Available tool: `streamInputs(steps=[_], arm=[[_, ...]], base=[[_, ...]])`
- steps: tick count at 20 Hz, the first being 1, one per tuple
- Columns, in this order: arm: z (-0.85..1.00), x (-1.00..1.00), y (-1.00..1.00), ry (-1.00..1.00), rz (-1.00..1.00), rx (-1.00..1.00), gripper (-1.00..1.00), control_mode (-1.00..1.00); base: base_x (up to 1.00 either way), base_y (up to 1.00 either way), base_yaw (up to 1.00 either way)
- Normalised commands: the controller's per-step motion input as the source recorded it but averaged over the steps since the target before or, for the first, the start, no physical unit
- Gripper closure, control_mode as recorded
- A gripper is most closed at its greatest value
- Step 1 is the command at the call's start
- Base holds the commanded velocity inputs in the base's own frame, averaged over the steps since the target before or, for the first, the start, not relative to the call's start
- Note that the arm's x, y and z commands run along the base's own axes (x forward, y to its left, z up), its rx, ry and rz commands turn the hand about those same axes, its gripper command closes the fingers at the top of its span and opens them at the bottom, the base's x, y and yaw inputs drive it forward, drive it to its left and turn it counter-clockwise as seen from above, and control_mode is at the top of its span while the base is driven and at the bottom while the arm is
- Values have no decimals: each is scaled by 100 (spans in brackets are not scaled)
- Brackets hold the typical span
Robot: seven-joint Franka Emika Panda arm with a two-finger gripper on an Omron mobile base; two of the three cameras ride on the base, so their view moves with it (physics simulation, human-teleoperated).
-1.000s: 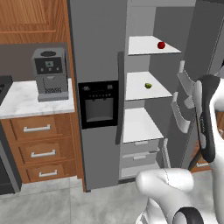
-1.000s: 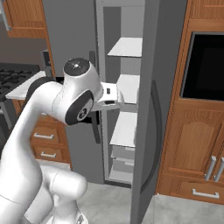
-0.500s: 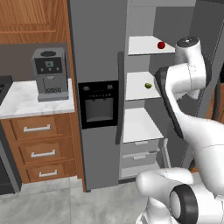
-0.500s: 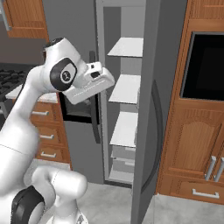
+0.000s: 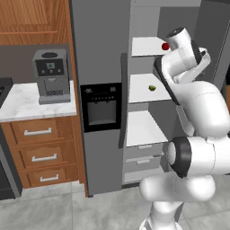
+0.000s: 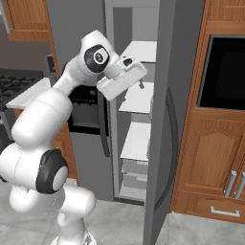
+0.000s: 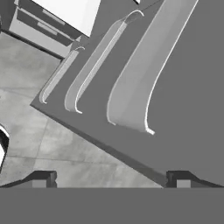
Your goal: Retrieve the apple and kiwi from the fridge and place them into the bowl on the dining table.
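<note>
nearest the cameras, the white arm rises and folds up in front of the open fridge [image 5: 103, 67]. its hand sits at about the height of the upper shelves, just outside the opening. the jaws [image 7: 111, 177] stand wide apart and hold nothing; in the hand view their two dark tips frame the inside of the open fridge door [image 7: 175, 78] with its door bins, and the grey tiled floor below.

further in, the white shelves carry the fruit. the kiwi [image 5: 152, 88] lies on the middle shelf, a small olive oval near the shelf's right part. the apple [image 5: 165, 46] sits one shelf higher, a small red ball near the right edge, just beside the arm's white wrist link as seen from the left base view.

the relation that matters: the hand points down and outward toward the door, not into the shelves, so both fruits lie behind and to the side of the jaws. judging by height, the apple is the closer target; the wrist would need to swing round toward the shelf before any reach. the kiwi's long axis i cannot tell.
</note>
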Motion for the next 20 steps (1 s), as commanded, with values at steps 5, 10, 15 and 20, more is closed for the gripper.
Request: streamInputs(steps=[5, 10, 15, 20], arm=[[-2, 26, -100, 0, -2, -3, -100, -100], [-5, 0, -100, 0, -6, 0, -100, -100], [0, -21, -83, -3, -2, 0, -100, -100], [1, -53, 16, -27, 1, 0, -100, -100]], base=[[0, 0, 0], [0, 0, 0], [0, 0, 0], [0, 0, 0]])
